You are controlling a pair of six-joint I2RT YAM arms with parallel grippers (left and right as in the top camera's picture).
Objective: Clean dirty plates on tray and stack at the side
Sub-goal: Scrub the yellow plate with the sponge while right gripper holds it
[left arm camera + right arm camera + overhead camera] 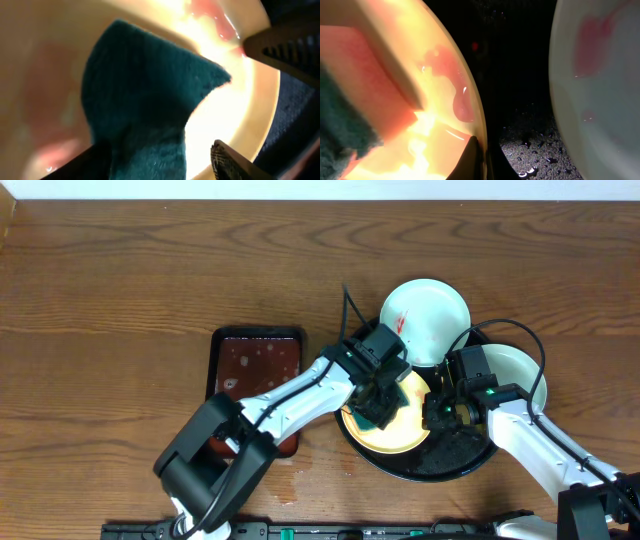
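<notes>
The pale yellow plate [400, 438] lies in the black tray [452, 462] and shows red smears up close [445, 85]. My left gripper [375, 395] is open around a green-faced sponge [390, 404] pressed onto that plate; the sponge fills the left wrist view [145, 100] between my fingers [155, 162]. My right gripper [437, 412] is shut on the yellow plate's right rim [479, 157]. A white plate [425, 320] with red marks rests at the tray's far edge. A pale mint plate [520, 375] lies at the tray's right, smeared red [600, 75].
A dark red-brown rectangular tray [258, 360] holding liquid sits left of the black tray, under my left arm. The black tray's floor is wet with droplets [530, 145]. Bare wood tabletop [110, 310] spreads left and to the back.
</notes>
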